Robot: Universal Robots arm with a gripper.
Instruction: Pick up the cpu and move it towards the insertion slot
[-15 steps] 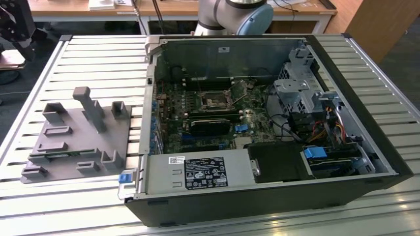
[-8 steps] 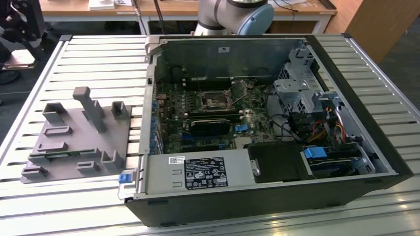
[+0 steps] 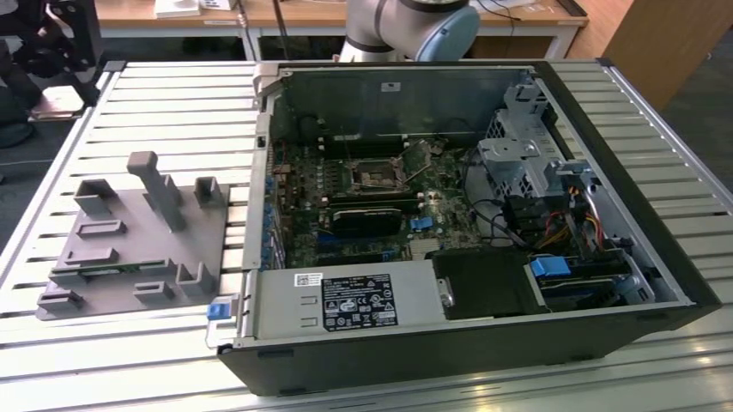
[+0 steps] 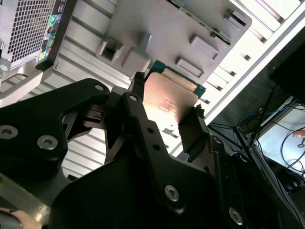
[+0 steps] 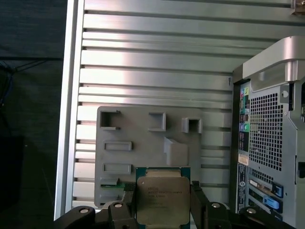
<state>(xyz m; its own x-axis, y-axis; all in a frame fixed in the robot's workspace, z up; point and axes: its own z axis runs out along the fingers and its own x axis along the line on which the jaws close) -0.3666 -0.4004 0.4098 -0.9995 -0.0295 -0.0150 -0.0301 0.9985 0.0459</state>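
In both wrist views my gripper [image 5: 163, 204] [image 4: 167, 99] is shut on the cpu [image 5: 163, 198] [image 4: 164, 102], a flat square chip with a silvery top and a green edge, one black finger on each side. I hold it up in the air above the grey holder plate [image 5: 143, 143] [image 4: 157, 28], whose pockets lie far below. The insertion slot [image 3: 372, 174] is a small square dark socket with a metal frame, on the green board inside the open computer case [image 3: 458, 215] in the exterior view.
The holder plate [image 3: 126, 249] lies on the slatted metal table [image 3: 172, 112], at the exterior view's left of the case. A narrow green circuit strip [image 3: 115, 270] rests in it. The case's rear panel [image 5: 267, 133] stands close beside the plate. Cables and drive cages crowd the case's right side.
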